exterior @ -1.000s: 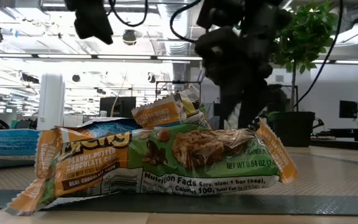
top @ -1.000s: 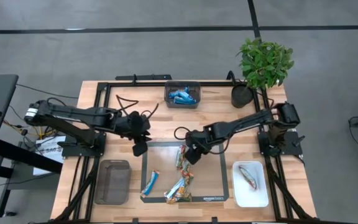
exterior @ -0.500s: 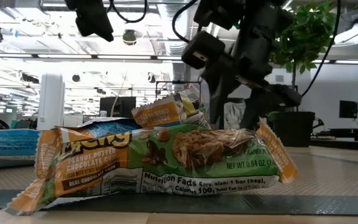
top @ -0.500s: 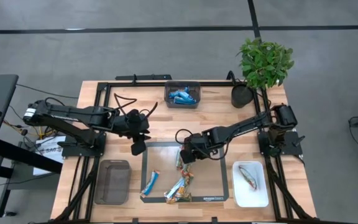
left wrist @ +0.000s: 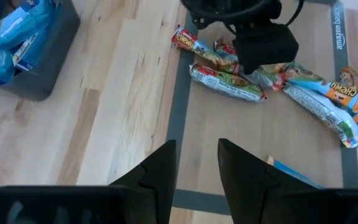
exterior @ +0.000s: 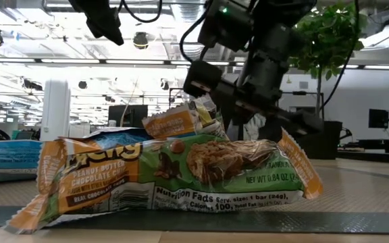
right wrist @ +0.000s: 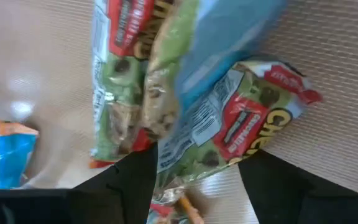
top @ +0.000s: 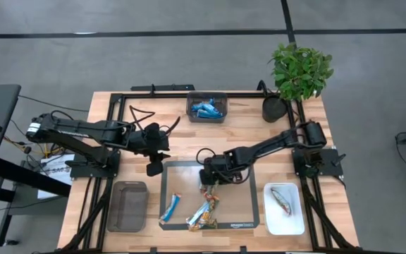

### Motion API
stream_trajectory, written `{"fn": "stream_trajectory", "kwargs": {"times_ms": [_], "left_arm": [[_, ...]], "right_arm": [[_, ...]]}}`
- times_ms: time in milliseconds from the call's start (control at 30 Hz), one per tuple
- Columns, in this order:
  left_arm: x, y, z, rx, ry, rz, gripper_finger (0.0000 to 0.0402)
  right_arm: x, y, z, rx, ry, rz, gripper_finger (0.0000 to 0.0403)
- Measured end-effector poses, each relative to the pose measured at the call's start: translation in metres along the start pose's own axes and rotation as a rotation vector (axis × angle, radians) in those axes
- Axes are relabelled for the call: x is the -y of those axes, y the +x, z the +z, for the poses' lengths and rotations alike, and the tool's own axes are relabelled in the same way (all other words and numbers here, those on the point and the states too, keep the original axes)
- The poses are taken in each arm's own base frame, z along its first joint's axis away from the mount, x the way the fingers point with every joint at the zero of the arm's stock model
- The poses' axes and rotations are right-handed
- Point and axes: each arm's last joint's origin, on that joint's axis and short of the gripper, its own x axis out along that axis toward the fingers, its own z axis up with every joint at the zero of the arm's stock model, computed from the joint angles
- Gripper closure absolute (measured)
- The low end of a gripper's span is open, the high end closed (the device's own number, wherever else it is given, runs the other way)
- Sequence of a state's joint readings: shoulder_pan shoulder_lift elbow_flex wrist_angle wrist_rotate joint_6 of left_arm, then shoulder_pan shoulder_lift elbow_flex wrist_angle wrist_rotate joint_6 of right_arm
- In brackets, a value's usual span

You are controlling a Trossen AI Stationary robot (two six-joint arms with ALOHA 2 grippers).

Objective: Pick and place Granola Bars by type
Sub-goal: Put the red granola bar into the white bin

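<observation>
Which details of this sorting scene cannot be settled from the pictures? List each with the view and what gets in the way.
- Whether the right gripper already pinches a bar: the high view hides its fingertips under the arm, and the right wrist view is blurred by closeness.
- How many blue bars lie in the dark bin: too small in the high view, cut off in the left wrist view.

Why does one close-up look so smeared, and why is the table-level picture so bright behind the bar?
Right wrist view: the red-and-green granola bars sit very near the lens, so they blur. Low view: ceiling lights glare behind, leaving the right gripper as a dark shape, while the front bar is sharp.
</observation>
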State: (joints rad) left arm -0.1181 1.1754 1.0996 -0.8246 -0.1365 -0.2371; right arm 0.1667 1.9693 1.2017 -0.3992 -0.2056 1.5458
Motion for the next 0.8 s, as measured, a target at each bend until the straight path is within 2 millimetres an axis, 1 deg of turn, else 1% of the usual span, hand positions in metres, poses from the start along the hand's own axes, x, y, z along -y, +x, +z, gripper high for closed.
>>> {"fn": "stream_trajectory", "kwargs": {"times_ms": [133,400,500,633,800], "left_arm": [[0.000,0.000,0.000,-0.002,0.017,0.000,0.0292],[0.000,0.000,0.000,-0.002,0.021,0.000,0.0292],[0.000,0.000,0.000,-0.001,0.021,-0.001,0.0292],[0.000,0.000,0.000,-0.001,0.021,-0.003,0.0292],[0.002,0.000,0.003,0.021,0.027,-0.063,0.0292]], "right_arm": [[-0.007,0.004,0.001,-0.007,-0.010,-0.013,0.0218],[-0.015,0.003,0.003,0.017,-0.099,-0.008,0.0340],[-0.018,0.001,0.005,0.012,-0.127,-0.005,0.0371],[-0.030,-0.010,0.008,-0.010,-0.196,0.013,0.0386],[-0.050,-0.036,0.009,-0.114,-0.376,0.018,0.0376]]}}
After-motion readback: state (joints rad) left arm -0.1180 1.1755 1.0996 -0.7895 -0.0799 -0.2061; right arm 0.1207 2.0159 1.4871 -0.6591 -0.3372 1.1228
